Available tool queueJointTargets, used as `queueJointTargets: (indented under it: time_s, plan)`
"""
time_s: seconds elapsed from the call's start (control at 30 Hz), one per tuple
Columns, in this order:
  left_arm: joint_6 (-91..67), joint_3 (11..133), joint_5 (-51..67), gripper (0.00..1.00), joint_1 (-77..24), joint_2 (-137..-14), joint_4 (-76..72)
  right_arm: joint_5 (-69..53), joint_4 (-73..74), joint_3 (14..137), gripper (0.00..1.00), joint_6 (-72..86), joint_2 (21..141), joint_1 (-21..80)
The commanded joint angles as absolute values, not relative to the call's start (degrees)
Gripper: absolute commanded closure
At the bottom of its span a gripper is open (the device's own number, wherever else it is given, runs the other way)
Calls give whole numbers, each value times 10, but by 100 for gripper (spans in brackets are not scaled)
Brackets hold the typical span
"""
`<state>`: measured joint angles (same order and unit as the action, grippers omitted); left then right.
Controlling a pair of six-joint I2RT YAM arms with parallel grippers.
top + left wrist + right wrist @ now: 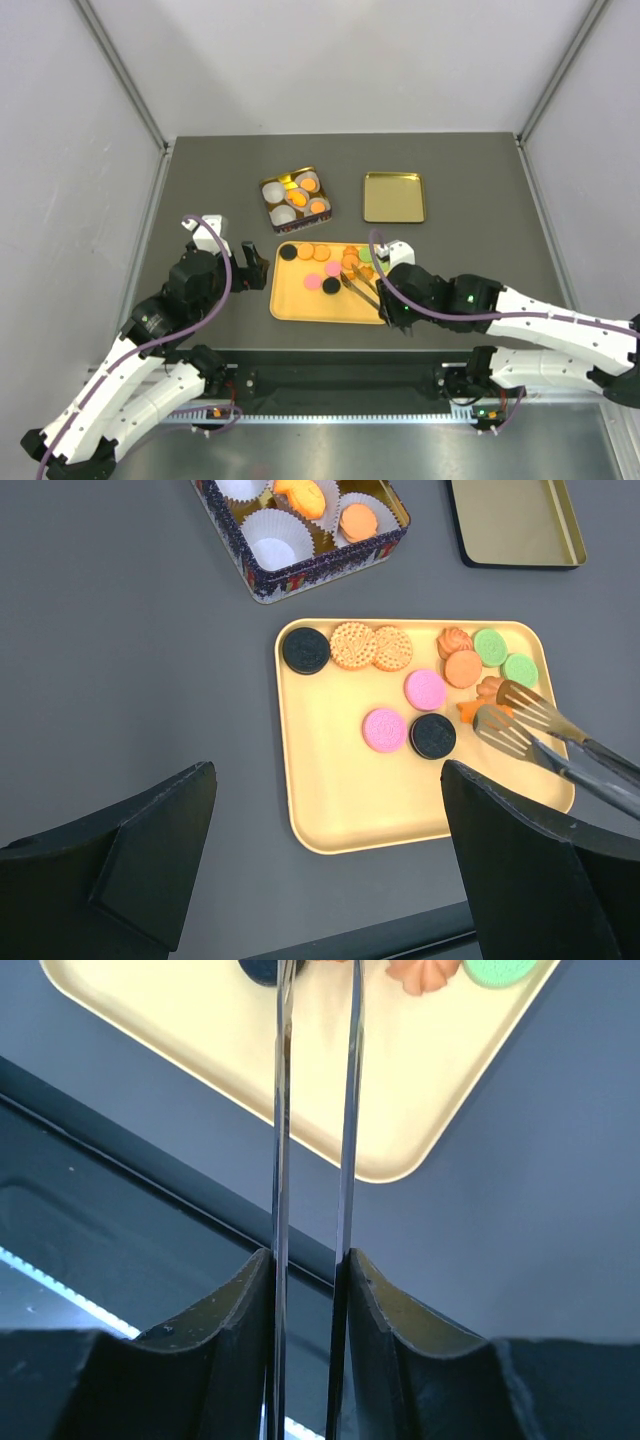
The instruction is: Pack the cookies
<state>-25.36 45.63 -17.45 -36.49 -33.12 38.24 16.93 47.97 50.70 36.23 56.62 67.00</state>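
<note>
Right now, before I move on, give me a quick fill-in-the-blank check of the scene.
1. The right gripper is shut on a pair of ____.
2. The yellow tray carries ____ black cookies.
3. The left gripper stands ____, holding nothing.
Missing words: tongs; two; open.

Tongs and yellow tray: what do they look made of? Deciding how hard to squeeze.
Tongs: metal, polished, judging by the bright reflections on the thin slotted tips. Yellow tray: probably plastic, matte to satin, with even colour, a soft rounded rim and only dull highlights. Painted metal cannot be ruled out.
</note>
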Motion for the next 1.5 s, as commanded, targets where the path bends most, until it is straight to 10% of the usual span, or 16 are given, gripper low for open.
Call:
queueJointTargets:
  time_s: [0.0,0.77,1.47]
  plan:
    - [-252,458,-177,1,-367,-326,376,193,492,547,74,356,545,670]
    - [-253,457,-179,1,-367,-327,377,180,447,677,76,279,634,620]
    - [-256,458,-185,1,-367,-324,378,47,227,975,80,175,1040,483]
